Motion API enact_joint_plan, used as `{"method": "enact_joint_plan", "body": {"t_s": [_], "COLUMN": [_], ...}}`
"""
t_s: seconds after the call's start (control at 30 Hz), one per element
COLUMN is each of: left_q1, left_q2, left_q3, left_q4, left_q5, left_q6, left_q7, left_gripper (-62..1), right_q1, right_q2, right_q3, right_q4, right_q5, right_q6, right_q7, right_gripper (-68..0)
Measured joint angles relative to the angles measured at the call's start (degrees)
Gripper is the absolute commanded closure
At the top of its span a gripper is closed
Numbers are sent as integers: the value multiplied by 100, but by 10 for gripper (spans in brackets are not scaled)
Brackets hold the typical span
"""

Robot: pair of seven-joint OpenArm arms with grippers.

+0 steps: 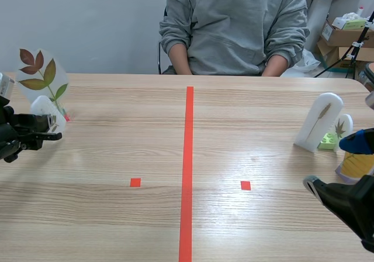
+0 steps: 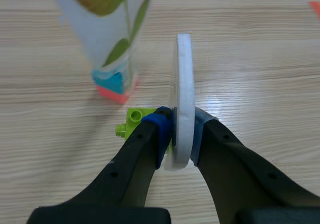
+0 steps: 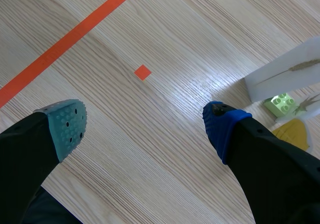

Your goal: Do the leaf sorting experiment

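At the left edge of the table (image 1: 87,227), the left gripper (image 2: 181,134) clamps a white leaf card (image 2: 184,74) beside the tall leaf card (image 2: 107,29) — right gripper (image 3: 142,121) gapes wide near the grass-stalk card (image 1: 320,121); sorting seems partway.

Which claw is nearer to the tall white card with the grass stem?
Right. The right claw, open, is close by the grass-stem card; the left claw is far across the table, shut on a small white card.
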Motion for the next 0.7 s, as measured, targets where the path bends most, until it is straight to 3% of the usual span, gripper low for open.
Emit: {"method": "enact_joint_plan", "body": {"t_s": [0.13, 0.3, 0.5, 0.7], "left_q1": [-286, -479, -476, -463], "left_q2": [0, 0, 0, 15], "left_q3": [0, 0, 66, 70], "left_q4": [-409, -723, -831, -973], "left_q5": [310, 358, 640, 638], "left_q6": [105, 203, 203, 186], "left_q7": [-74, -136, -127, -138], "left_gripper": [-40, -40, -40, -40], "right_q1": [0, 0, 0, 0], "right_q2": [0, 0, 0, 0], "right_q3": [0, 0, 0, 0], "right_q4": [0, 0, 0, 0], "right_q5": [0, 0, 0, 0], "right_q6": [0, 0, 0, 0], "right_q7": [0, 2, 0, 2], "right_gripper": [-477, -477, -477, -477]}}
